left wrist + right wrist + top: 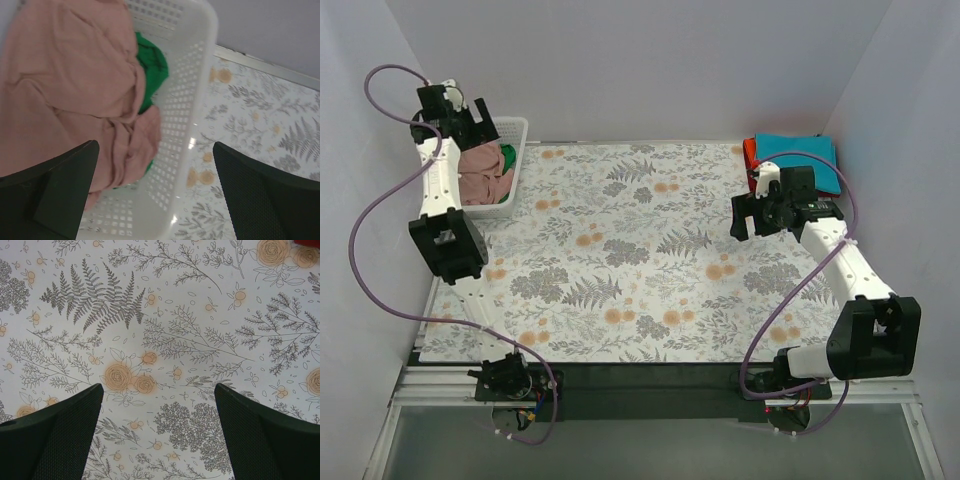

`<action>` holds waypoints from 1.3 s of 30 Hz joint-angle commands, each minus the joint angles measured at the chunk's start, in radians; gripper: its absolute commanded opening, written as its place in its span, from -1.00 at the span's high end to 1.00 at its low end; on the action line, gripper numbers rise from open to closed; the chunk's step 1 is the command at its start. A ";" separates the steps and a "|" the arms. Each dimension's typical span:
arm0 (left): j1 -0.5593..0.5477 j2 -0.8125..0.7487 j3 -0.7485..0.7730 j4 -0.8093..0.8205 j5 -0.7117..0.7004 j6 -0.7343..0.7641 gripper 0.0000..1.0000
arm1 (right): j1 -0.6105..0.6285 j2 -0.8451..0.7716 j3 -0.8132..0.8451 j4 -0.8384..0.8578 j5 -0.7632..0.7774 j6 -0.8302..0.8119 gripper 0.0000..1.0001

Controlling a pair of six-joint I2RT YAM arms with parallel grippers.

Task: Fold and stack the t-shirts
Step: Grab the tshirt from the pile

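- My left tool [155,150] is spread as wide as it goes. Its two black fingers [60,190] stand far apart and have hold of nothing.
- It hangs over the white plastic mesh basket [192,100], at the far end of it, clear of the contents.
- Directly under it lies a dusty-pink cotton t-shirt [65,90], crumpled in loose folds and filling most of the basket. No print shows on the part I can see.
- A bright green t-shirt [152,70] is bunched between the pink one and the basket's right wall, mostly buried, with a small piece showing lower down under the pink cloth.
- The basket sits at the far left corner of the desk [640,370], on the floral-patterned cloth [640,260] that covers it.
- My right tool [157,387] is also fully open and empty, its fingers wide apart above bare floral cloth printed with ferns and orange roses.
- It hovers on the right side of the desk, just in front of the far right corner.
- In that corner a folded teal t-shirt [810,152] lies on top of a folded red-orange t-shirt [750,152], whose edge shows along the stack's left side.
- The two stacked shirts are well apart from the two still in the basket.
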 commanded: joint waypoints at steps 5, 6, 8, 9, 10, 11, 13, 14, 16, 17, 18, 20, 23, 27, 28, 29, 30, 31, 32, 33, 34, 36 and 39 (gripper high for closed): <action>0.123 0.104 -0.001 0.116 -0.069 0.058 -0.90 | -0.003 0.042 0.052 -0.016 -0.046 -0.015 -0.96; 0.127 0.111 -0.019 0.128 -0.054 0.068 -0.86 | -0.006 0.047 0.052 -0.013 -0.046 -0.017 -0.97; 0.136 0.113 -0.085 0.171 -0.031 0.095 -0.81 | -0.006 0.071 0.052 -0.016 -0.054 -0.018 -0.97; 0.137 0.113 -0.105 0.185 -0.025 0.102 -0.78 | -0.007 0.079 0.052 -0.016 -0.060 -0.018 -0.97; 0.137 0.118 -0.120 0.195 -0.022 0.108 -0.76 | -0.007 0.091 0.055 -0.021 -0.069 -0.017 -0.97; 0.139 0.122 -0.134 0.211 -0.023 0.113 -0.75 | -0.009 0.096 0.057 -0.022 -0.072 -0.018 -0.97; 0.136 0.153 -0.130 0.214 -0.046 0.112 -0.75 | -0.010 0.101 0.060 -0.026 -0.075 -0.021 -0.97; 0.137 0.165 -0.116 0.214 -0.065 0.101 -0.75 | -0.009 0.101 0.058 -0.027 -0.075 -0.021 -0.97; 0.137 0.200 -0.101 0.212 -0.106 0.093 -0.75 | -0.010 0.101 0.057 -0.027 -0.078 -0.023 -0.97; 0.137 0.211 -0.090 0.214 -0.115 0.087 -0.75 | -0.010 0.102 0.057 -0.027 -0.080 -0.023 -0.97; 0.137 0.222 -0.082 0.214 -0.117 0.078 -0.72 | -0.012 0.104 0.057 -0.027 -0.080 -0.023 -0.97; 0.137 0.237 -0.068 0.214 -0.108 0.072 -0.37 | -0.012 0.110 0.058 -0.029 -0.078 -0.023 -0.96; 0.137 0.240 -0.050 0.217 -0.094 0.064 0.10 | -0.012 0.119 0.063 -0.036 -0.084 -0.024 -0.97; 0.137 0.216 -0.004 0.209 -0.096 0.070 0.77 | -0.012 0.127 0.065 -0.039 -0.086 -0.023 -0.97; 0.137 0.202 -0.001 0.211 -0.097 0.069 0.93 | -0.010 0.125 0.065 -0.041 -0.090 -0.023 -0.96; 0.137 0.184 -0.001 0.226 -0.100 0.066 0.97 | -0.012 0.125 0.066 -0.041 -0.093 -0.023 -0.97; 0.137 0.146 -0.002 0.235 -0.100 0.066 0.97 | -0.013 0.127 0.068 -0.042 -0.097 -0.021 -0.97; 0.137 0.124 0.001 0.257 -0.097 0.067 0.96 | -0.013 0.125 0.069 -0.044 -0.101 -0.021 -0.97; 0.137 0.104 0.007 0.264 -0.093 0.067 0.94 | -0.013 0.125 0.071 -0.042 -0.103 -0.020 -0.97; 0.137 0.069 0.016 0.272 -0.091 0.069 0.91 | -0.012 0.125 0.075 -0.044 -0.104 -0.021 -0.97; 0.137 0.055 0.036 0.277 -0.089 0.070 0.90 | -0.013 0.124 0.075 -0.047 -0.109 -0.020 -0.97; 0.137 0.023 0.053 0.300 -0.099 0.064 0.96 | -0.012 0.124 0.075 -0.047 -0.110 -0.021 -0.97; 0.137 -0.045 0.048 0.353 -0.077 0.047 1.00 | -0.013 0.117 0.069 -0.047 -0.113 -0.020 -0.97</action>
